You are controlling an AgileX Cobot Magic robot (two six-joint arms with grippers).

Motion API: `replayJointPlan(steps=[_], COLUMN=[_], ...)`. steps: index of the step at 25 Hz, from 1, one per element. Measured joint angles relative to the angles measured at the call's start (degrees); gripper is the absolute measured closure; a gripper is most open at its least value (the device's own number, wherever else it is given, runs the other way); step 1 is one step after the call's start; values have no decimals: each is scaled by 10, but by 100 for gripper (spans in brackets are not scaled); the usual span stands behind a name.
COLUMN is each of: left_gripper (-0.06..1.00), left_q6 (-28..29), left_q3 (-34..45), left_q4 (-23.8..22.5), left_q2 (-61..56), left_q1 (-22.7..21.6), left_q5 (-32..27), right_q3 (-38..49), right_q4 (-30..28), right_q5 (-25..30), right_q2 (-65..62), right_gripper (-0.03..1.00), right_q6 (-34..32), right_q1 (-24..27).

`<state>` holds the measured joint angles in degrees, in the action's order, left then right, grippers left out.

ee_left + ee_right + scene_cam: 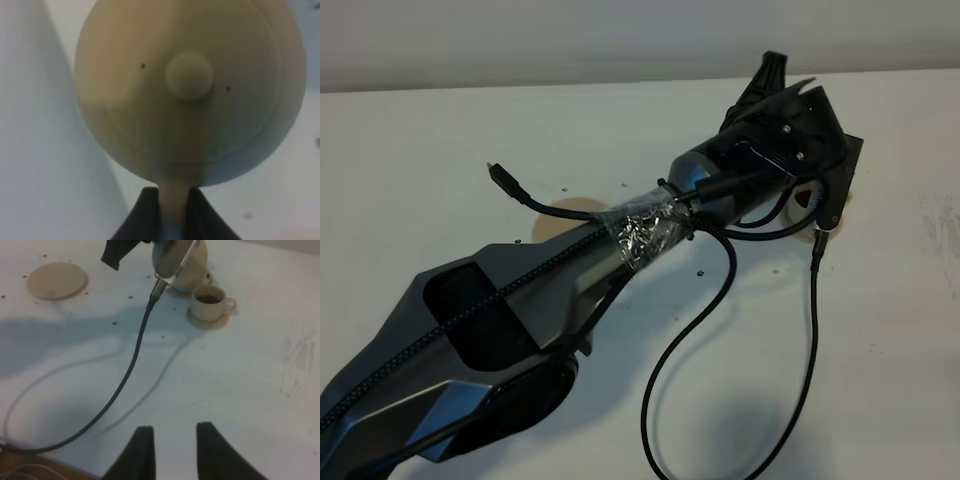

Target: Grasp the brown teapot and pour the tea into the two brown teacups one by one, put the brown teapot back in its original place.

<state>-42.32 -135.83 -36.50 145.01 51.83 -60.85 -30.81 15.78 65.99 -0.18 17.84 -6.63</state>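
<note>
one squat pale tan teapot, knobbed lid, handle clamped in left end effector; right end effector apart

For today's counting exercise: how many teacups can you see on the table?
1. The teacup stands on its small saucer beside the teapot, which the left pincer holds. Another may be hidden behind the teapot.

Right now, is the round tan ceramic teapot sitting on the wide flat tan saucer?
No, the saucer lies bare; the teapot is over beside a small cup.
</note>
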Motion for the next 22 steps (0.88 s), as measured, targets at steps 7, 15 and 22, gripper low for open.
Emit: replayJointPlan(steps=[7, 15, 22], left_gripper=[86, 86, 86], left_q6=[12, 13, 13], left_q3=[0, -1, -1], left_q4=[46, 143, 246], left_q2=[-2, -35, -49], left_q1=[-20, -48, -86], left_q5=[4, -7, -77], right_q3=[0, 0, 0], right_q4=[0, 0, 0], right_q5=[0, 0, 0], right_q2=[0, 0, 0], right_gripper=[75, 75, 75], right_q6=[0, 0, 0], right_q1=[0, 0, 0])
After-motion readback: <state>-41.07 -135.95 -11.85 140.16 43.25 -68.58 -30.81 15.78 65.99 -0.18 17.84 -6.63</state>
